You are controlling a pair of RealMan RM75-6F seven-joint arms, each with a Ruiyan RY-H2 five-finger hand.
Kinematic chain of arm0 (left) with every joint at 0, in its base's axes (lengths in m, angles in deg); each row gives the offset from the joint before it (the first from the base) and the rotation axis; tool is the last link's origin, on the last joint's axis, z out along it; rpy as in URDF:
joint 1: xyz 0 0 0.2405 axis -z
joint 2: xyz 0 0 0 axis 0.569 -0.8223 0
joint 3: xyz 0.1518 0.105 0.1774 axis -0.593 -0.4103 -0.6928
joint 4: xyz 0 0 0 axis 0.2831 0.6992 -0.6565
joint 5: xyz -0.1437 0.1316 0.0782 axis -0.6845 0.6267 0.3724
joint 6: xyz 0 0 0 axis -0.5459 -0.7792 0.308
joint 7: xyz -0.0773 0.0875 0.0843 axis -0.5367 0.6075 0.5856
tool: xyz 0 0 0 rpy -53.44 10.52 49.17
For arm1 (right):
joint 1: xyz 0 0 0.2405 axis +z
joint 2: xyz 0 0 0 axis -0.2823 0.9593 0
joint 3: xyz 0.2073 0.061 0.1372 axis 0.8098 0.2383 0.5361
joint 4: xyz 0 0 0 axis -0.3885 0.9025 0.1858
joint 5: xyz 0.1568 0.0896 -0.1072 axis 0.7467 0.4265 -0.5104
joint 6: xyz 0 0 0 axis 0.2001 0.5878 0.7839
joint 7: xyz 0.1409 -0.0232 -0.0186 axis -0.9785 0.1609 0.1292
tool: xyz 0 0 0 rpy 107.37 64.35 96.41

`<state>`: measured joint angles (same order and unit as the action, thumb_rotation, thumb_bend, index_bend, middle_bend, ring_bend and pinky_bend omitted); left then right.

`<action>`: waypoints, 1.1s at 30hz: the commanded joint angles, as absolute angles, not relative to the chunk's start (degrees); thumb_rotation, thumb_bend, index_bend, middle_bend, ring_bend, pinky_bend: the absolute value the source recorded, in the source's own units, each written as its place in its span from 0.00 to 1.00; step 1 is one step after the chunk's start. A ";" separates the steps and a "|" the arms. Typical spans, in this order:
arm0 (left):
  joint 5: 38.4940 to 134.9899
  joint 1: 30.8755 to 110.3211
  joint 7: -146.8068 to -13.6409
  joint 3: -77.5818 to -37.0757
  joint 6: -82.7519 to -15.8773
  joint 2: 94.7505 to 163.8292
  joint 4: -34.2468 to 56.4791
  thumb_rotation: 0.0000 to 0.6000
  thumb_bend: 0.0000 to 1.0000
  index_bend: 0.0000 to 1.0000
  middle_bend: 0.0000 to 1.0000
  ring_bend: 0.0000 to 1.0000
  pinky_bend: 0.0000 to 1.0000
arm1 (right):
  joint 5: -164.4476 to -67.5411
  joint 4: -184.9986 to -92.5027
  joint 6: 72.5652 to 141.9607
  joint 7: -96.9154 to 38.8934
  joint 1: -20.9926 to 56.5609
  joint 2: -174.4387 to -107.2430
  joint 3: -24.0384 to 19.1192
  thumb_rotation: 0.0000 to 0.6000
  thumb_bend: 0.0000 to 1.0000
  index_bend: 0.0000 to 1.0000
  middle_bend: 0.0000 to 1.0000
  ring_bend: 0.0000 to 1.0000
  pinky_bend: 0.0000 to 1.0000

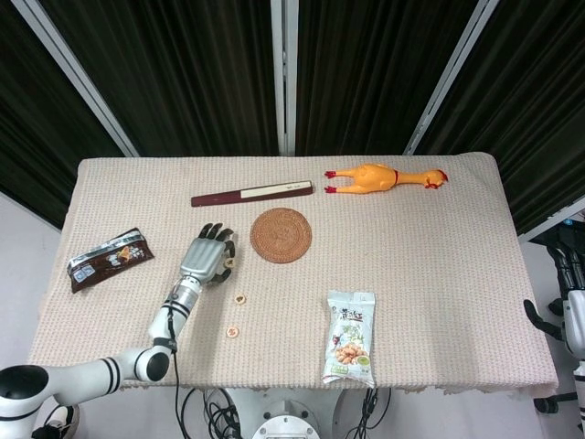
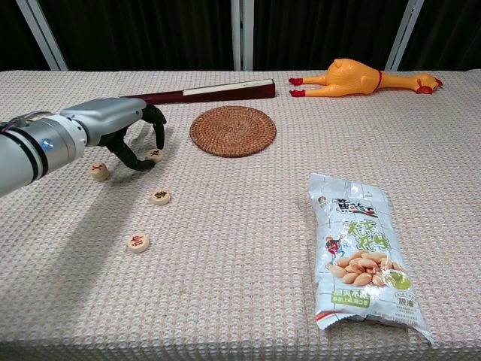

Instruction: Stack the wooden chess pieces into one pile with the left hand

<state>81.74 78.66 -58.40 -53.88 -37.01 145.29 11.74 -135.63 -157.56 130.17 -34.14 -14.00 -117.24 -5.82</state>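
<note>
Between my thumb and fingertips point(image 2: 157, 129), in the chest view, lies the far chess piece point(image 2: 155, 155): the fingers of my left hand point(image 2: 120, 128) are curled down around it, dark tips on either side. Whether they already pinch it or only bracket it I cannot tell; the head view hides the contact under the hand's back.

Two other single wooden discs and a stack of two lie apart on the woven cloth point(image 2: 248, 301): the left stack point(image 2: 99, 171) just below my palm, the middle piece point(image 2: 159, 196) nearer the camera, and the front piece point(image 2: 137, 242) nearest the table edge. A pile of two exists already, by my judgement.

To do this step well, I would close on the disc's rim from opposite sides, keep it flat, and lift straight up so the coarse weave does not catch its edge. The left stack looks the handiest base; the disc should be lowered level and centred before release.

Beyond the hand lie the round rattan coaster point(image 2: 233, 130), a closed folding fan point(image 2: 207, 91), a rubber chicken point(image 2: 359, 77) and a peanut packet point(image 2: 364, 256). My right hand point(image 1: 569, 311) hangs off the table edge, holding nothing I can see.
</note>
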 commanded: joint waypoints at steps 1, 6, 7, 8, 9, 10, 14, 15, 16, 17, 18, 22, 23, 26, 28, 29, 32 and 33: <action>81.59 78.81 -58.55 -53.92 -36.72 145.48 12.02 1.00 0.28 0.45 0.14 0.00 0.00 | -135.70 -157.54 130.25 -34.27 -14.04 -117.19 -5.83 1.00 0.25 0.00 0.00 0.00 0.00; 81.49 78.88 -58.84 -53.99 -36.60 145.72 12.36 1.00 0.29 0.48 0.14 0.00 0.00 | -135.75 -157.45 130.38 -34.53 -14.10 -117.15 -5.79 1.00 0.25 0.00 0.00 0.00 0.00; 81.45 78.88 -58.86 -53.98 -36.64 145.75 12.39 1.00 0.30 0.49 0.14 0.00 0.00 | -135.78 -157.44 130.44 -34.56 -14.11 -117.15 -5.78 1.00 0.25 0.00 0.00 0.00 0.00; 81.43 78.89 -58.86 -53.97 -36.69 145.76 12.35 1.00 0.30 0.50 0.14 0.00 0.00 | -135.81 -157.42 130.51 -34.59 -14.14 -117.16 -5.78 1.00 0.25 0.00 0.00 0.00 0.00; 81.50 78.89 -58.81 -53.99 -36.82 145.71 12.21 1.00 0.30 0.50 0.14 0.00 0.00 | -135.83 -157.38 130.59 -34.63 -14.17 -117.18 -5.77 1.00 0.25 0.00 0.00 0.00 0.00; 81.61 78.90 -58.76 -54.01 -36.95 145.65 12.04 1.00 0.30 0.50 0.14 0.00 0.00 | -135.85 -157.37 130.63 -34.63 -14.19 -117.19 -5.77 1.00 0.25 0.00 0.00 0.00 0.00; 81.98 78.90 -58.68 -53.72 -37.79 145.14 10.54 1.00 0.30 0.51 0.14 0.00 0.00 | -135.86 -157.38 130.64 -34.51 -14.19 -117.22 -5.77 1.00 0.25 0.00 0.00 0.00 0.00; 82.22 78.86 -58.38 -53.77 -38.21 144.84 9.80 1.00 0.30 0.51 0.14 0.00 0.00 | -135.89 -157.39 130.62 -34.45 -14.18 -117.24 -5.79 1.00 0.25 0.00 0.00 0.00 0.00; 82.35 78.83 -58.03 -53.81 -38.55 144.54 9.16 1.00 0.30 0.51 0.14 0.00 0.00 | -135.92 -157.40 130.60 -34.37 -14.17 -117.26 -5.81 1.00 0.25 0.00 0.00 0.00 0.00; 82.38 78.78 -57.62 -53.84 -38.88 144.18 8.43 1.00 0.30 0.51 0.14 0.00 0.00 | -135.93 -157.40 130.56 -34.26 -14.14 -117.29 -5.83 1.00 0.25 0.00 0.00 0.00 0.00; 82.16 78.66 -56.93 -53.87 -39.33 143.56 7.29 1.00 0.30 0.51 0.14 0.00 0.00 | -135.94 -157.41 130.48 -34.11 -14.11 -117.32 -5.87 1.00 0.25 0.00 0.00 0.00 0.00; 78.92 77.57 -53.34 -54.22 -40.81 140.14 1.54 1.00 0.29 0.51 0.14 0.00 0.00 | -136.01 -157.43 130.23 -33.82 -14.01 -117.39 -5.98 1.00 0.25 0.00 0.00 0.00 0.00; 77.88 77.26 -52.53 -54.27 -41.20 139.10 -0.19 1.00 0.29 0.51 0.14 0.00 0.00 | -136.02 -157.43 130.20 -33.76 -13.98 -117.41 -5.98 1.00 0.25 0.00 0.00 0.00 0.00; 75.39 76.15 -50.59 -54.53 -43.03 135.77 -5.69 1.00 0.29 0.51 0.14 0.00 0.00 | -136.01 -157.43 129.94 -33.34 -13.86 -117.52 -6.06 1.00 0.25 0.00 0.00 0.00 0.00; 74.69 75.50 -49.50 -54.92 -44.47 133.82 -8.85 1.00 0.29 0.51 0.14 0.00 0.00 | -136.01 -157.52 129.75 -32.93 -13.76 -117.66 -6.13 1.00 0.25 0.00 0.00 0.00 0.00; 74.53 75.26 -49.23 -55.11 -44.94 133.13 -10.01 1.00 0.29 0.51 0.14 0.00 0.00 | -136.06 -157.56 129.73 -32.72 -13.73 -117.74 -6.17 1.00 0.25 0.00 0.00 0.00 0.00; 74.12 74.71 -49.06 -55.72 -45.60 131.56 -12.50 1.00 0.29 0.51 0.14 0.00 0.00 | -136.17 -157.70 129.69 -31.92 -13.63 -118.02 -6.25 1.00 0.25 0.00 0.00 0.00 0.00; 74.07 74.59 -49.10 -55.91 -45.70 131.30 -12.77 1.00 0.29 0.51 0.14 0.00 0.00 | -136.16 -157.74 129.67 -31.68 -13.62 -118.10 -6.28 1.00 0.25 0.00 0.00 0.00 0.00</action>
